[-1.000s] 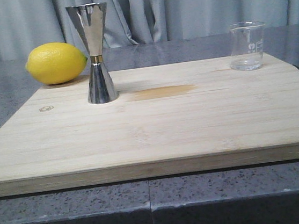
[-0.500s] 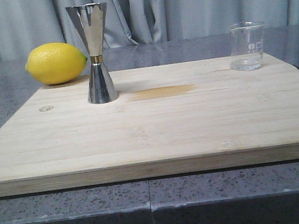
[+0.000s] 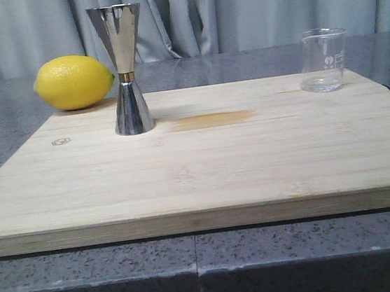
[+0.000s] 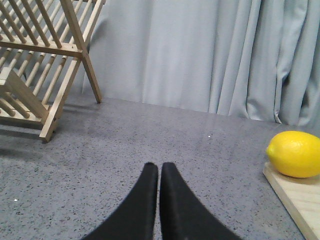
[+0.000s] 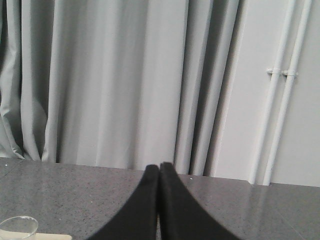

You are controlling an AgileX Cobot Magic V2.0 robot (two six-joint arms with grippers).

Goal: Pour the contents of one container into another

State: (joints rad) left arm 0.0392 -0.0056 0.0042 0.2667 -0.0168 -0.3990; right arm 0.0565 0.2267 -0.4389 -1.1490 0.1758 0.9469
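Observation:
The small clear glass beaker (image 3: 323, 60) stands upright at the far right of the wooden board (image 3: 197, 167); its rim (image 5: 17, 226) peeks into the right wrist view. The tall steel jigger (image 3: 126, 69) with a gold waist band stands upright at the board's far left. Neither gripper shows in the front view. My left gripper (image 4: 159, 166) is shut and holds nothing, hovering over grey counter left of the board. My right gripper (image 5: 159, 165) is shut and holds nothing, out past the beaker over the counter.
A yellow lemon (image 3: 73, 81) lies just behind the board's far left corner, close to the jigger; the lemon (image 4: 295, 154) also shows in the left wrist view. A wooden dish rack (image 4: 35, 65) stands far left. A brownish stain (image 3: 210, 120) marks the board. Grey curtains hang behind.

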